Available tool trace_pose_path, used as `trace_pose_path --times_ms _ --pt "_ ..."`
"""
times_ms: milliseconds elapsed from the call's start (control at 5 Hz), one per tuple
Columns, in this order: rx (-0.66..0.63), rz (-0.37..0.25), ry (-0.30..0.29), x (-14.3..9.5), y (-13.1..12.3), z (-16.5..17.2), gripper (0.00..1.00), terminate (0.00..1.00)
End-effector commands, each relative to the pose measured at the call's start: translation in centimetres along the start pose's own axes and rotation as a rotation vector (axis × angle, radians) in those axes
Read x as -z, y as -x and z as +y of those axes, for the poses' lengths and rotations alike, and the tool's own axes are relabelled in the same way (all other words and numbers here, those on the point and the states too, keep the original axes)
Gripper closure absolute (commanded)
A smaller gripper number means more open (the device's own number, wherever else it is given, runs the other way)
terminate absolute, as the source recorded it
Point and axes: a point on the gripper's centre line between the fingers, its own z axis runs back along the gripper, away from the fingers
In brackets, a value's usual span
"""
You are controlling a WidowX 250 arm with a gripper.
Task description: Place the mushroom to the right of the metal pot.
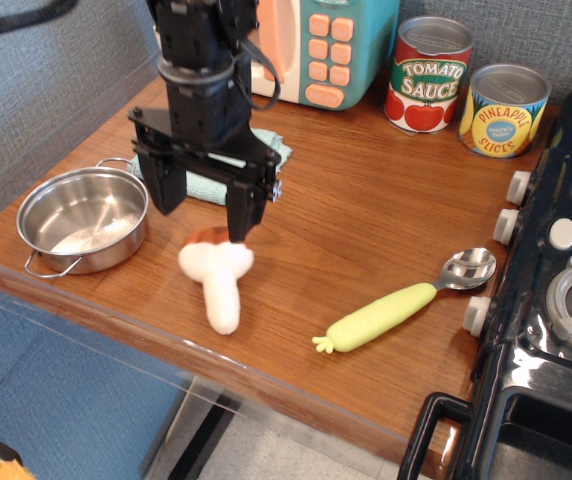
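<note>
The mushroom (218, 280) lies on its side on the wooden counter, white stem pointing toward the front edge, reddish-brown cap just showing at its far end. It rests a short way to the right of the metal pot (83, 218), which stands empty near the counter's left front corner. My black gripper (202, 208) hangs open just above the mushroom's cap end. Its fingers (242, 212) are spread wide and hold nothing.
A yellow-green handled spoon (402, 304) lies to the right. A teal cloth (206, 180) lies behind the gripper. A toy microwave (316, 45) and two tin cans (428, 72) stand at the back. A black toy stove (556, 300) borders the right side.
</note>
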Motion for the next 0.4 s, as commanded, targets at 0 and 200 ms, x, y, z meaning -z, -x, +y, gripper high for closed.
trace_pose_path --times_ms 0,200 --pt "-0.002 -0.055 -0.003 -2.04 0.1 0.89 0.0 0.0" --pt "-0.002 -0.055 -0.003 -2.04 0.1 0.89 0.0 1.0"
